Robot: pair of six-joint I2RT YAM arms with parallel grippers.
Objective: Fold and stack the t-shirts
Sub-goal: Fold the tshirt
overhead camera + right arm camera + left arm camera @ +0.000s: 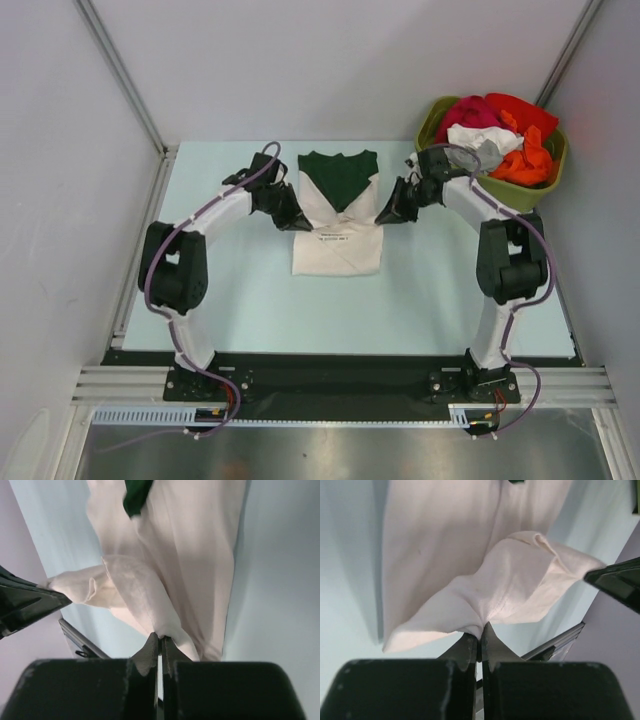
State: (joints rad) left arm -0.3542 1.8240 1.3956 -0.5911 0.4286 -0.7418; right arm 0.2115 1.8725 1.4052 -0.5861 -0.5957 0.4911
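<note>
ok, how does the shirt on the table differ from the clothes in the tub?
The t-shirt lies spread on the table, partly folded; the clothes are heaped crumpled in the green tub. The t-shirt is cream-white and dark green; the clothes are red, orange, white and grey. The left gripper and right gripper each pinch the t-shirt; no gripper holds the clothes. Both are soft cloth.

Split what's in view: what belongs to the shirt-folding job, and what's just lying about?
Job:
- t-shirt, cream with a dark green top, on the table
- left gripper, shut on its cloth
- right gripper, shut on its cloth

Lying about:
- green tub at the far right corner
- red, orange and white clothes piled in it, untouched
</note>
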